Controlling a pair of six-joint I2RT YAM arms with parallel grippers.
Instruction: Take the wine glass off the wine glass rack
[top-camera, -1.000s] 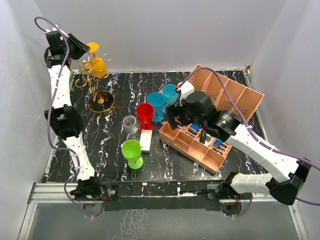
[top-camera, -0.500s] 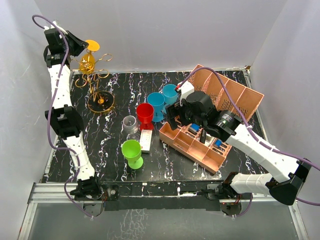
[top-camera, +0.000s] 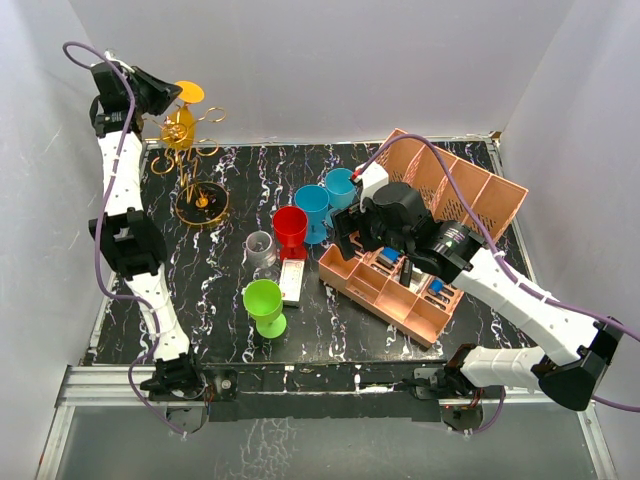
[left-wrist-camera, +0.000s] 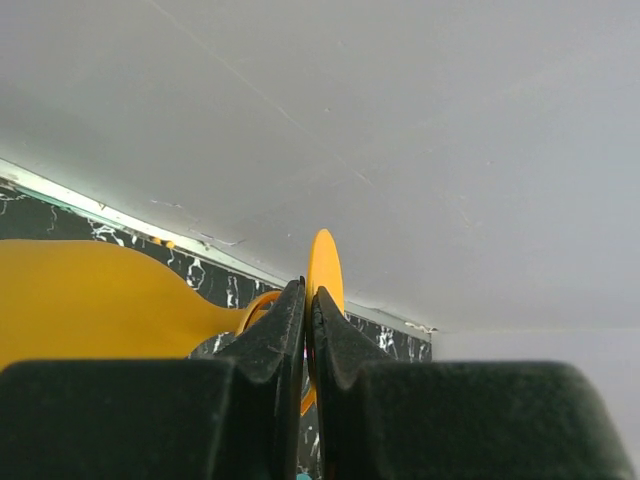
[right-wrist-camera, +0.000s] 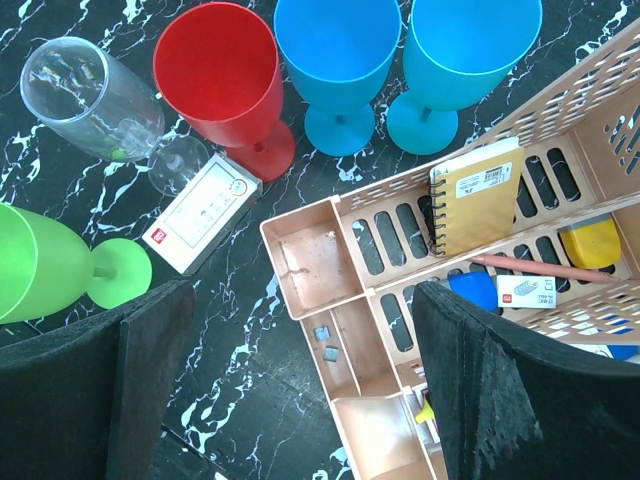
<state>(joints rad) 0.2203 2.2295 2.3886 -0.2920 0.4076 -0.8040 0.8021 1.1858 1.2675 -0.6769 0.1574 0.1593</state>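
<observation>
Containers: one pink slotted organizer box (top-camera: 470, 195) on the right half of the black marbled table (top-camera: 260, 170), its tall slotted part toward the far-right corner and its low tray toward the middle. Seen from the right wrist, the compartments hold one spiral notebook (right-wrist-camera: 470, 205) with a tan cover, one reddish pencil (right-wrist-camera: 530, 268), a yellow item (right-wrist-camera: 590, 240), a blue item (right-wrist-camera: 470, 290), a small labelled white box (right-wrist-camera: 530, 292) and two small metal clips (right-wrist-camera: 325, 340). Count on the table middle: blue goblets (right-wrist-camera: 335, 50), two, standing side by side; one red goblet (right-wrist-camera: 215, 75) just left of them; one green goblet (right-wrist-camera: 40, 265) nearer the front edge; one clear flute (right-wrist-camera: 95, 100) standing upright; one flat white card box (right-wrist-camera: 200, 215) between the flute's foot and the tray. The wine glass (top-camera: 178, 128) is translucent orange with a round bowl, thin stem and flat disc foot. It is tilted at the top of the gold wire wine glass rack (top-camera: 200, 203), which stands at the far-left corner. Its bowl is among the curled loops; cannot tell whether the stem is clear of them. The left claw (left-wrist-camera: 306, 292) is pinched tight on the edge of the foot. The right claw (right-wrist-camera: 305, 330) is spread fully wide above the tray's left end, holding nothing.
</observation>
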